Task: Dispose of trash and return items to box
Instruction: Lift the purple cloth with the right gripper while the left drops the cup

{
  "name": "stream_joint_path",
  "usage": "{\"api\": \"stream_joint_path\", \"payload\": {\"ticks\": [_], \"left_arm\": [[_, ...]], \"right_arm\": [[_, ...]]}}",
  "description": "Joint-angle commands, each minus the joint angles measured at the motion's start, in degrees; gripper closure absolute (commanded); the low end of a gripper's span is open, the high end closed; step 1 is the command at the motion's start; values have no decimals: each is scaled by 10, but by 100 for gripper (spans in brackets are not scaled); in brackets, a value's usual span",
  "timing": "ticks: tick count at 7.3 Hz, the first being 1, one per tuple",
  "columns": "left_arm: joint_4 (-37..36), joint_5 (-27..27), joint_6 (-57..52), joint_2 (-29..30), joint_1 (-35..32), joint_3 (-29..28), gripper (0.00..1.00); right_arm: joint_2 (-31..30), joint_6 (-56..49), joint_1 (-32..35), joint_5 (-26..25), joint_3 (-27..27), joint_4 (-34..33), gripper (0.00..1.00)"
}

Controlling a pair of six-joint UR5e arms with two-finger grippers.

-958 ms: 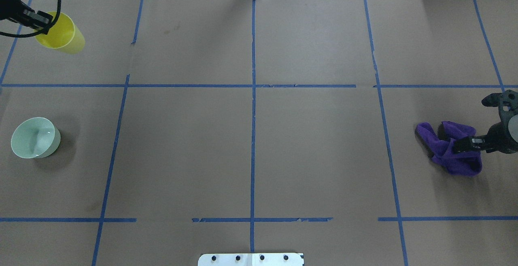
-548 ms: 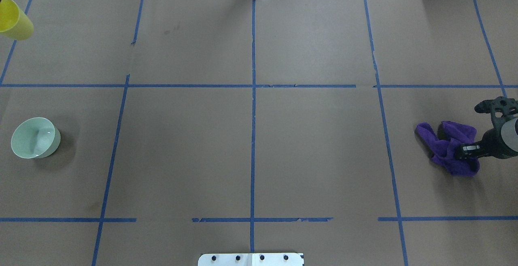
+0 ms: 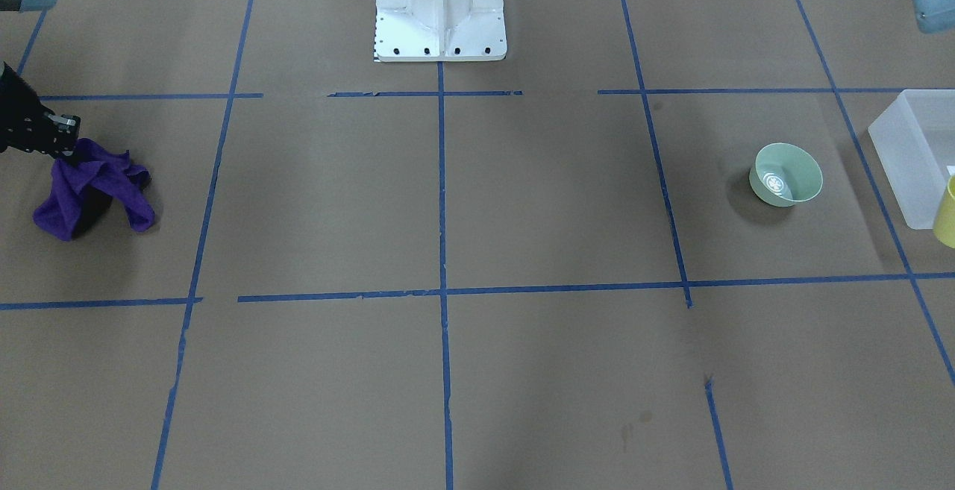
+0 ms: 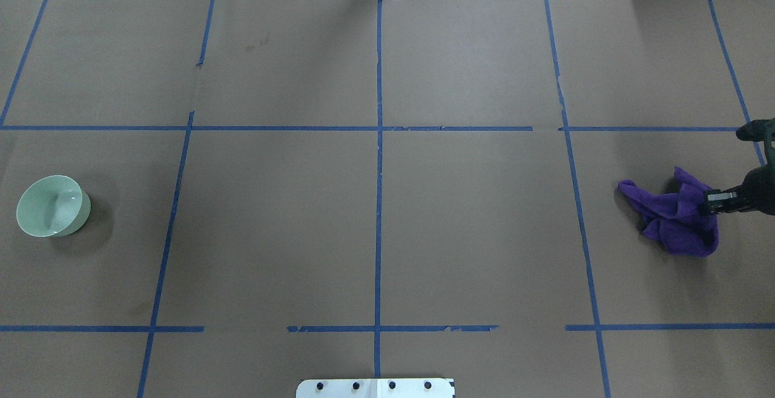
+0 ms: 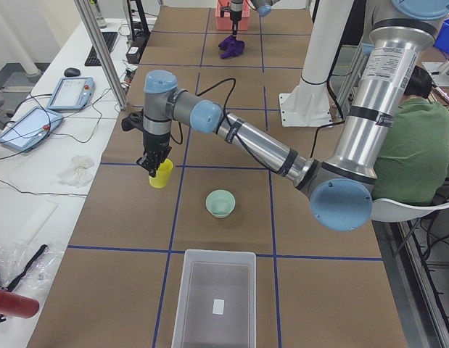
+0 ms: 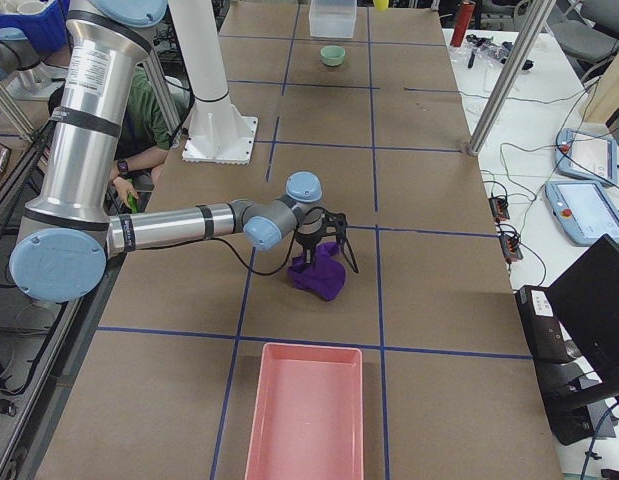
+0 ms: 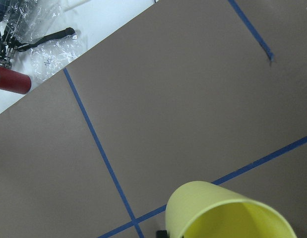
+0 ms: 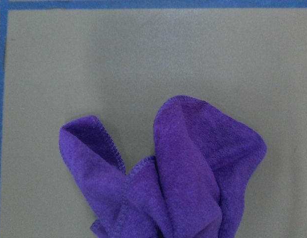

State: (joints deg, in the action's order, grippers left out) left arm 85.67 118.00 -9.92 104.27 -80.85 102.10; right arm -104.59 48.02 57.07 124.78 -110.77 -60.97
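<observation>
Gripping the rim of the yellow cup (image 5: 162,176), the left end effector (image 5: 154,167) appeared to hold it well above the tabletop (image 5: 115,210), farther from the translucent box (image 5: 217,254) than the pale-green bowl (image 5: 220,203). The bowl sat upright on the tabletop, apart from both. At the far end, the right end effector (image 4: 709,201) was closed on a bunched purple cloth (image 4: 672,219) whose lower folds lay on the tabletop.

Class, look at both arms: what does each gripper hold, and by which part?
The left gripper holds the yellow cup by its rim; the right gripper pinches the purple cloth at a raised fold.
</observation>
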Motion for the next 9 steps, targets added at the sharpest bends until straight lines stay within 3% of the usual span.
{"api": "stream_joint_path", "payload": {"ticks": [1,2,4,6,7,9], "left_arm": [[34,0,-67,-29,-50,-51,100],[41,0,-75,-50,-54,-53,100],[41,1,-75,-113,-64,-60,100],[41,36,-75,-166,-66,-66,100],[41,37,-73,-185,-66,-75,100],[66,61,-72,-184,-65,-140,100]], "right_arm": [[1,-1,106,124,-42,-7,100],[10,-1,144,158,-58,-23,100],[67,-3,181,167,-137,-198,100],[77,-33,220,163,-146,-232,100],[83,-97,249,159,-146,-274,100],[179,-247,325,158,-149,-471,100]]}}
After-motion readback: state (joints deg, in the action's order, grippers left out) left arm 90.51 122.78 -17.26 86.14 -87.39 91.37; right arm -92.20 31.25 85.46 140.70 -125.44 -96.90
